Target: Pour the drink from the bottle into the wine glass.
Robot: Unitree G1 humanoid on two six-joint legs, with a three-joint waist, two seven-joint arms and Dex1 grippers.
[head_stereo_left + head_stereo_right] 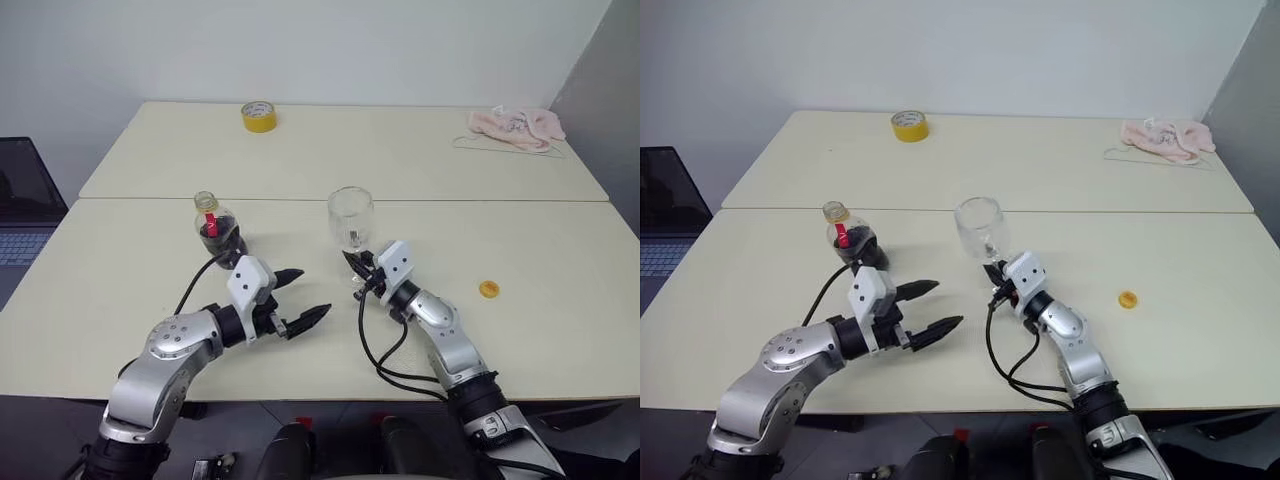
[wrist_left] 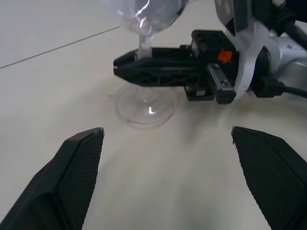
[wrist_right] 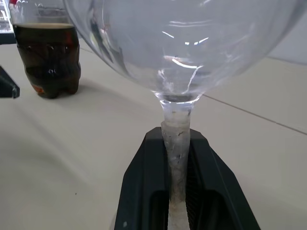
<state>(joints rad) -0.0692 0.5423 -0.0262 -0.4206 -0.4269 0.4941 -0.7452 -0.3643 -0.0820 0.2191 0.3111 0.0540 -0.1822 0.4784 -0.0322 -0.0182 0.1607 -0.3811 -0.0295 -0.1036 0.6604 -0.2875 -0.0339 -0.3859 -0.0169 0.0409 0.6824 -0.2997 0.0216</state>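
The right gripper (image 1: 358,272) was clamped on the wine glass (image 1: 351,222) stem, glass upright mid-table. The left gripper (image 1: 304,297) sat wide open, just beside the uncapped bottle (image 1: 217,228).

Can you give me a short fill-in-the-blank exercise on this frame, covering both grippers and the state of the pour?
1. The right gripper is shut on the wine glass at its ____.
2. The left gripper is ____ and holds nothing.
3. The bottle stands on the table with its cap ____.
4. The bowl of the wine glass is ____.

Missing words: stem; open; off; empty
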